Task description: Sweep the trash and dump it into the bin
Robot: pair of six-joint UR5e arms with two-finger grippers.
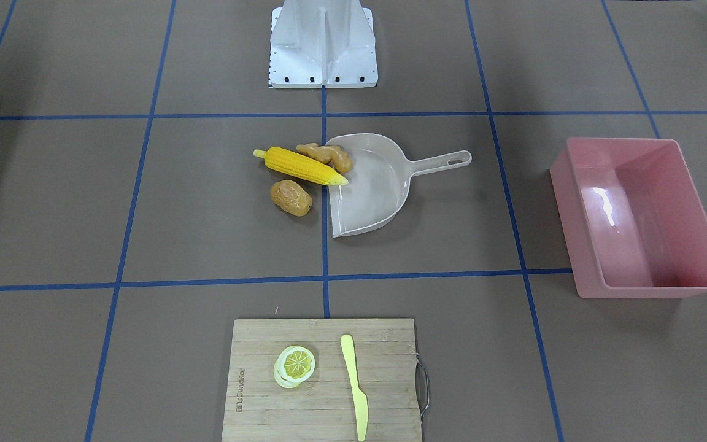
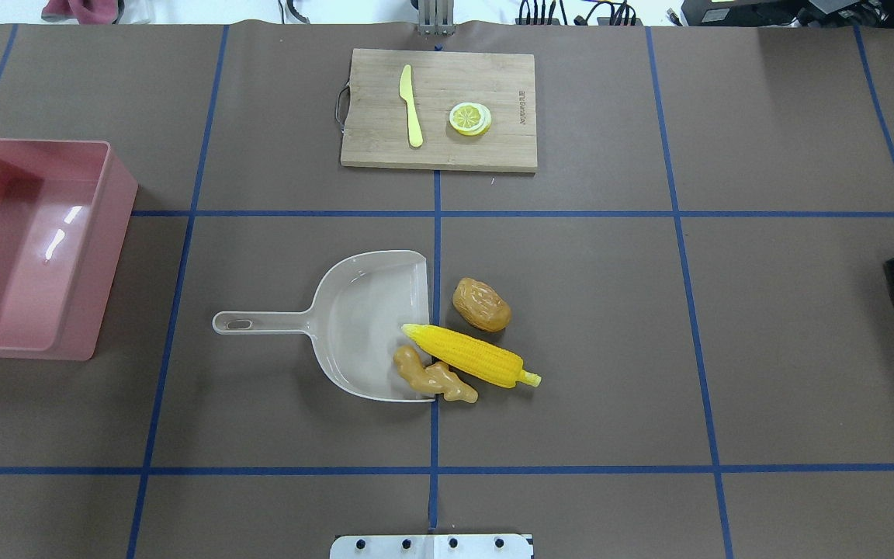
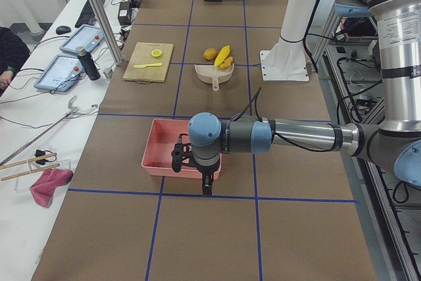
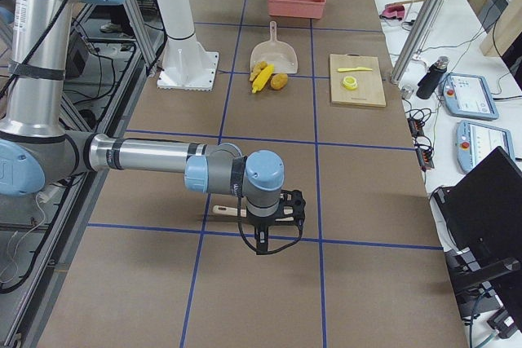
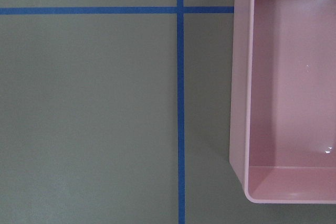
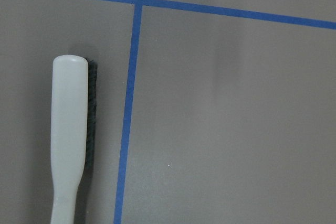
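Straddling the dustpan edge: corn and ginger.

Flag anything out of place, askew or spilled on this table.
Nothing is spilled or damaged. The corn cob and ginger root lie askew across the dustpan's open lip, with the potato just outside it. The bin is empty.

This is a robotics lab. The bench is papered brown and ruled into squares with blue tape. A white pedestal is bolted down at the top centre of the front-facing view, and a grey industrial arm reaches across the bench. In the upper left of the left side view are an aluminium post, teach pendants and a keyboard on a white side table.
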